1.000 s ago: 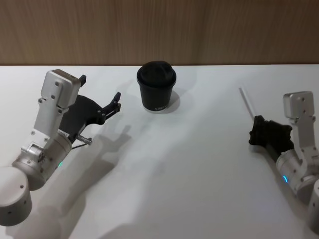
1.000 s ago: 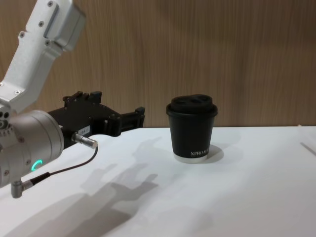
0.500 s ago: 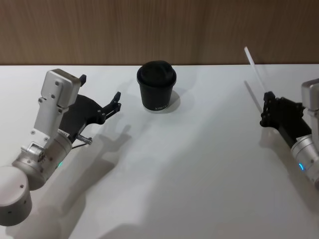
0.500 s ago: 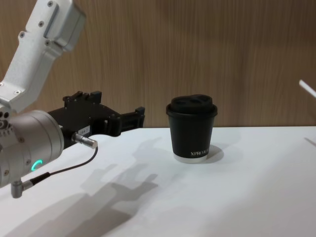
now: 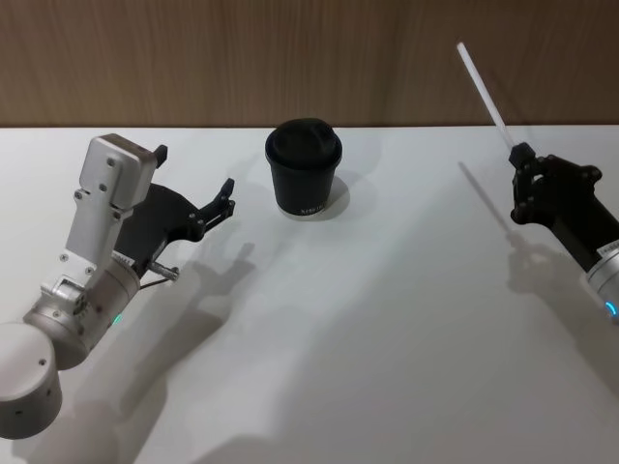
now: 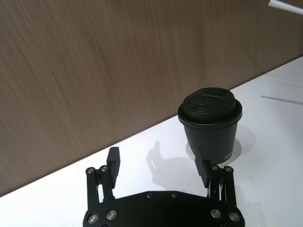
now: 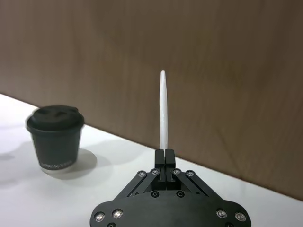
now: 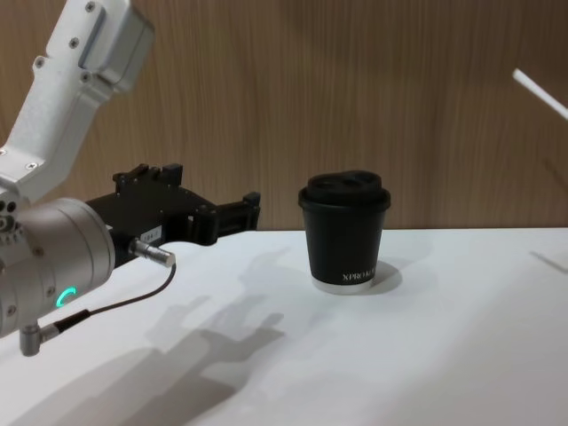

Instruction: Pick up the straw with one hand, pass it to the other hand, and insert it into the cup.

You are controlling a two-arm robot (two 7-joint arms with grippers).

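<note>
The black lidded cup [image 5: 304,169] stands upright at the back middle of the white table. My right gripper [image 5: 522,158] hovers above the table's right side, shut on the lower end of the thin white straw [image 5: 484,89], which slants up and away from it. In the right wrist view the straw [image 7: 163,109] rises straight out of the shut gripper [image 7: 164,155], with the cup [image 7: 56,139] off to one side. My left gripper [image 5: 193,171] is open to the left of the cup, nothing between its fingers, and it faces the cup [image 6: 210,123] in the left wrist view.
The white table [image 5: 368,319] stretches bare between the two arms and in front of the cup. A wooden wall [image 5: 193,58] runs along the table's far edge just behind the cup.
The right gripper has lifted the straw off the table and carried it up and back, the straw now pointing upward. The left arm and the cup have not moved.
</note>
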